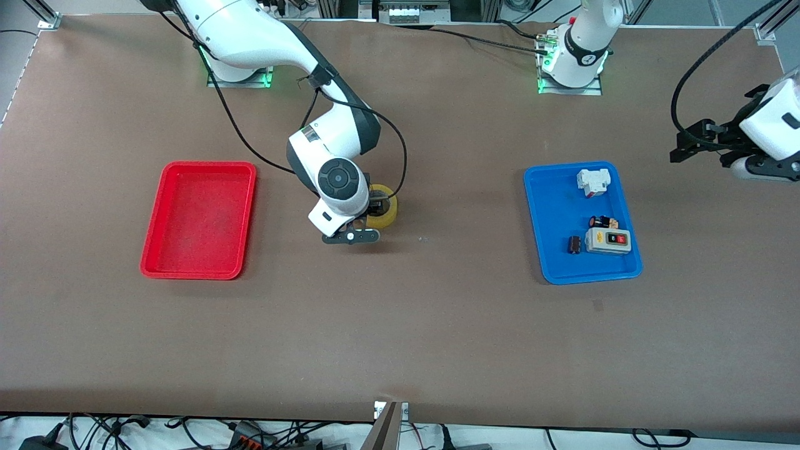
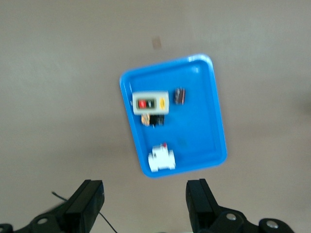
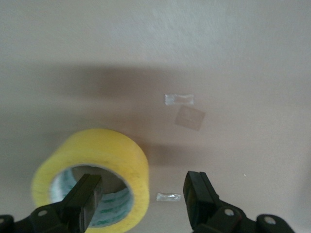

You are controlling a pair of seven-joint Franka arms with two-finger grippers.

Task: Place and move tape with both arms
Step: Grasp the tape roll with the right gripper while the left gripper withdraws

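Right arm: I see it reaching from its base down to the middle of the counter (image 1: 400,325), wrist bent low over the tape (image 1: 382,212).
Right pincer (image 3: 143,201): spread open; one finger (image 3: 82,199) sits over the roll's hole, the other stands just beside its outer wall. I can't tell whether either finger touches it.
Tape: a yellow roll lying flat on the counter, between the red tray (image 1: 199,219) and the blue tray (image 1: 581,222), nearer the red one.
Left arm: moving at its own end of the counter, held up high.
Left pincer (image 2: 146,204): open, holding nothing, looking down on the blue tray (image 2: 194,97).
Blue tray contents: a white block (image 1: 592,182), a grey switch box (image 1: 609,240) with red and black buttons, and two small dark parts.
Red tray: toward the right arm's end.
Counter: brown, matte; small clear scraps lie near the roll in the right wrist view.
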